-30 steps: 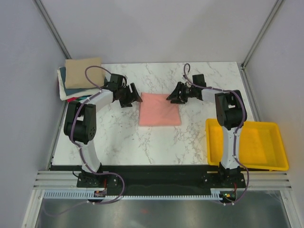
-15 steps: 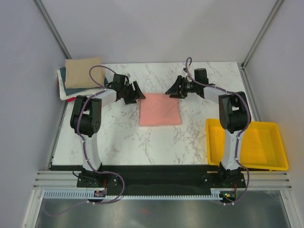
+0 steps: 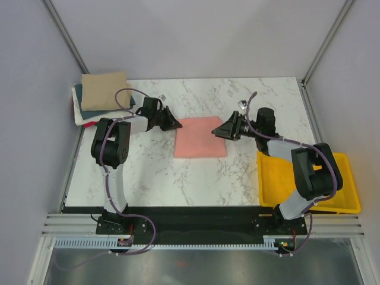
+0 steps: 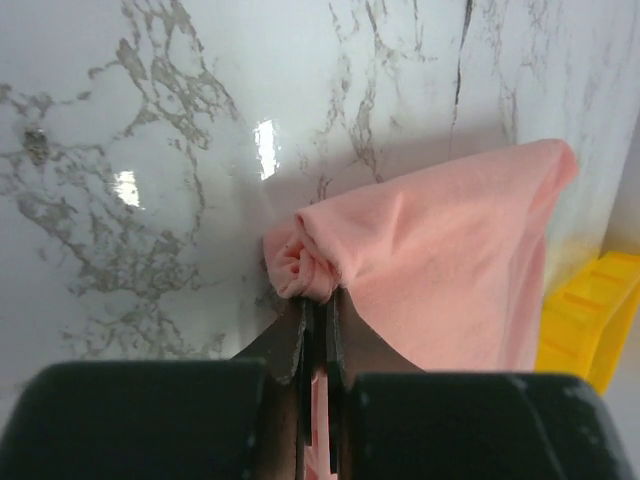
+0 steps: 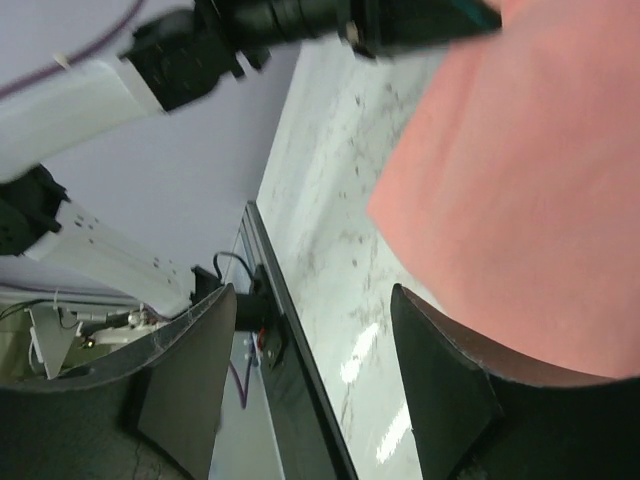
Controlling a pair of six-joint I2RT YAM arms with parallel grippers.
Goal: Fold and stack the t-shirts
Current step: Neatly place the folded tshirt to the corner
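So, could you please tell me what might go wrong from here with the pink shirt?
The left end effector pinches only a small bunched corner of the pink shirt, so the cloth could slip out when pulled. The right end effector is open at the shirt's other side and not closed on the cloth; if only one side pulls, the folded shirt may drag and come undone.
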